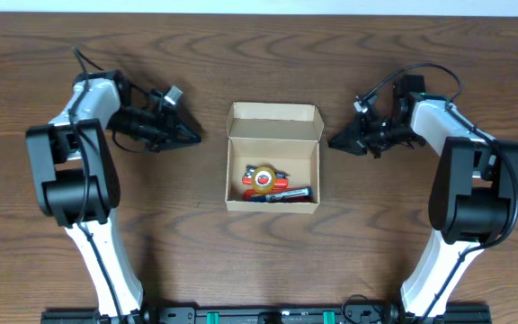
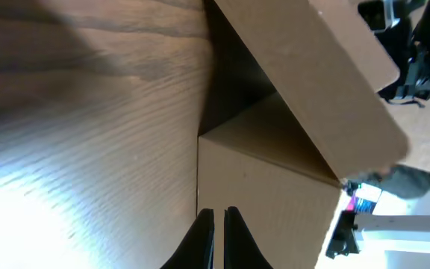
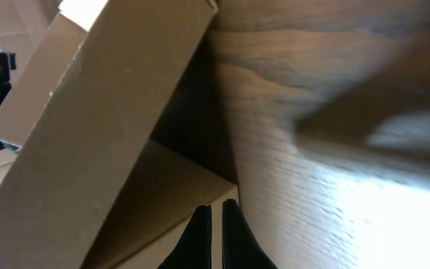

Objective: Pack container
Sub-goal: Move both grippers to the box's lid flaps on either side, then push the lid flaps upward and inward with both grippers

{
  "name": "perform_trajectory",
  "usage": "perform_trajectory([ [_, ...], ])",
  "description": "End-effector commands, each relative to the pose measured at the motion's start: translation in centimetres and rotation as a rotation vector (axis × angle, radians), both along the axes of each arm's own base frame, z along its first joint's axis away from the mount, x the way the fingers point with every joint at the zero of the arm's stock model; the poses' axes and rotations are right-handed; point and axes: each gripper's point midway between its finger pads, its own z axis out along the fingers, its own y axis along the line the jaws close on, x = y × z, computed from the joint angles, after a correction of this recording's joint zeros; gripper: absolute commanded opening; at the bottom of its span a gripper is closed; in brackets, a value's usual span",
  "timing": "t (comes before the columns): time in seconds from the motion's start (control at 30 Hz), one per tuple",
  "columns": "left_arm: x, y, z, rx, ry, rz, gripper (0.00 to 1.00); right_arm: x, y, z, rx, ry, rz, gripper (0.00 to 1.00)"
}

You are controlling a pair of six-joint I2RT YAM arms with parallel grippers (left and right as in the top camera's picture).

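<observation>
Overhead, left fingers (image 1: 188, 137) and right fingers (image 1: 338, 141) sit closed, empty, flanking container (image 1: 273, 114).

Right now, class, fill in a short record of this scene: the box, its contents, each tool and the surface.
container: tan cardboard box, mid-table, lid flap open
contents: small red, orange and black items, lying in the half away from the flap
left tool: shut, empty, pointing at the box's left side, a gap between
right tool: shut, empty, pointing at the box's right side, close to it
surface: brown wooden table
</observation>
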Motion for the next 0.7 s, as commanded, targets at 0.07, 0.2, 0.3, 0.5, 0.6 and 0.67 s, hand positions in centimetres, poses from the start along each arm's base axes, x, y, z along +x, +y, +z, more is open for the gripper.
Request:
perform_trajectory([
  [0.07, -0.4, -2.6, -1.5, -0.02, 0.026, -0.043, 0.06, -0.1, 1.6, -0.3, 0.036, 0.039, -0.008, 0.01],
  [0.2, -0.1, -3.9, -1.9, -0.013, 0.006, -0.061, 0.06, 0.0, 2.1, -0.5, 0.037, 0.051, -0.016, 0.01],
  [0.3, 0.1, -4.6, -2.4, -0.01, 0.006, -0.066, 0.06, 0.1, 2.3, -0.5, 0.038, 0.048, -0.013, 0.01],
  [0.5, 0.2, -4.9, -2.7, -0.019, -0.002, -0.072, 0.06, 0.5, 2.3, -0.5, 0.038, 0.03, -0.018, 0.01],
  [0.6, 0.6, -5.1, -2.5, -0.035, -0.029, -0.07, 0.06, 1.2, 2.3, -0.4, 0.039, 0.0, -0.022, 0.01],
  [0.67, 0.9, -5.2, -2.4, -0.048, -0.046, -0.068, 0.06, 1.5, 2.4, -0.3, 0.04, -0.022, -0.02, 0.01],
])
